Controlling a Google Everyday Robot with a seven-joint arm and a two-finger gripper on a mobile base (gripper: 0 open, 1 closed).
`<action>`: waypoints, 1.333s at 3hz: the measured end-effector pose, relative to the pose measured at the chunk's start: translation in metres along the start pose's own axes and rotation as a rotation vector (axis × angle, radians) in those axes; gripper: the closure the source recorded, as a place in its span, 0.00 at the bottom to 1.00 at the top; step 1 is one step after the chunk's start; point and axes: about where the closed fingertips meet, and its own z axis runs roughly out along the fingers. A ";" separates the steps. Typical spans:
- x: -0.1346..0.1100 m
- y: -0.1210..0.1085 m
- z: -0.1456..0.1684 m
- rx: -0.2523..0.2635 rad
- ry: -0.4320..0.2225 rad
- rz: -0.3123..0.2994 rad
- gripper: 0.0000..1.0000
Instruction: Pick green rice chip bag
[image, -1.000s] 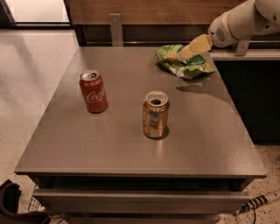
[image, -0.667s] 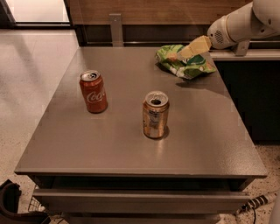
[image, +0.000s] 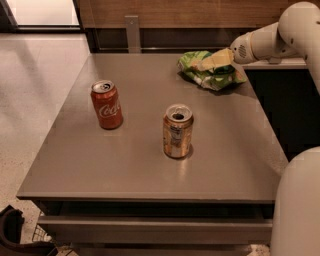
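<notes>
Only one camera view here, so taking everything off the gold can in the middle of the table.

The green rice chip bag is well beyond the gold can and a bit to the right of it, crumpled flat near the table's far right corner. Its long axis runs roughly side to side across the view, sagging a little toward the right end. The red cola can is off to the gold can's left, well apart from it, and nowhere near the action.

The gripper comes in from the right, also beyond the gold can, and sits right over the top of the bag, pointing left more or less along that long axis. It looks like it's touching the foil, but honestly I can't tell from this angle whether it's open or closed, or whether it's got any of the bag. My guess is the grasp itself is the step in hand, with the lift not yet done.
</notes>
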 end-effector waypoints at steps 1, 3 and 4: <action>0.017 0.001 0.013 -0.033 0.005 0.047 0.02; 0.039 0.003 0.028 -0.048 0.018 0.079 0.47; 0.039 0.003 0.028 -0.048 0.018 0.079 0.70</action>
